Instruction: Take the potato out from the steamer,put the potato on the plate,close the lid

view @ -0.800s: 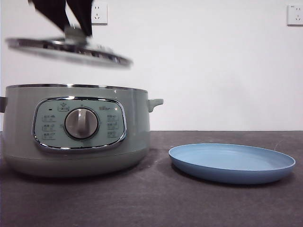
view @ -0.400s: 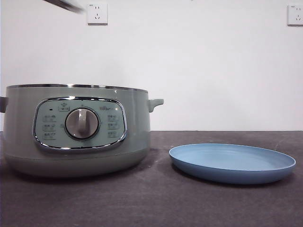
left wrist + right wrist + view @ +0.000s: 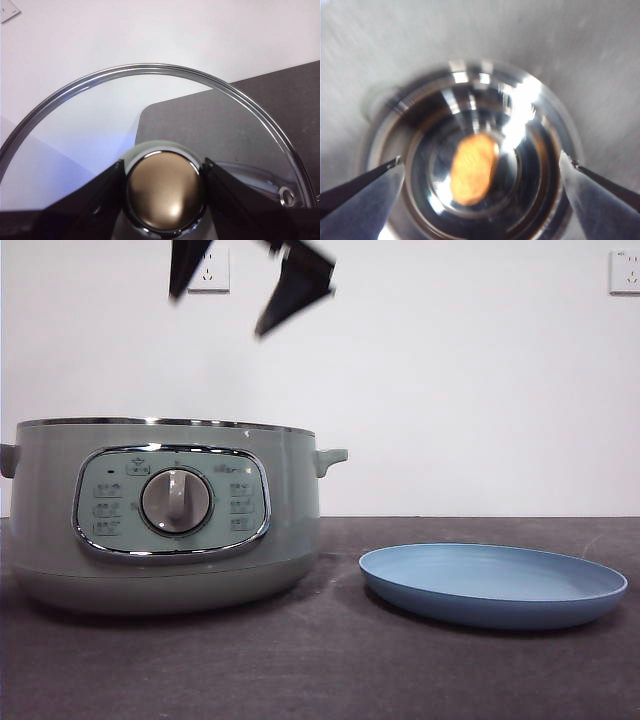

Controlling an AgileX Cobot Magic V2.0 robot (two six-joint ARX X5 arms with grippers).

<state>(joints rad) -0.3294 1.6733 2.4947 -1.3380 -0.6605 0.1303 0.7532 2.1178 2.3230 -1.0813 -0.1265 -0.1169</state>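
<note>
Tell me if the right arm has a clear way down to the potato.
Probably yes: the right end effector hangs open above the uncovered steamer, potato below; the left end effector holds the lid away.

dark grey, faintly textured table (image 3: 330, 670), running level across the front view to a white wall behind. on the left, standing flat on it, pale sage-green steamer (image 3: 165, 515), chrome rim on top, front panel with silver dial facing near, small handle on its right side. to the right, apart from the steamer, shallow light-blue plate (image 3: 493, 585), lying flat, raised rim all round, nothing seen on it. bare strip of table between the two. bare table also along the near edge in front of both.
</note>
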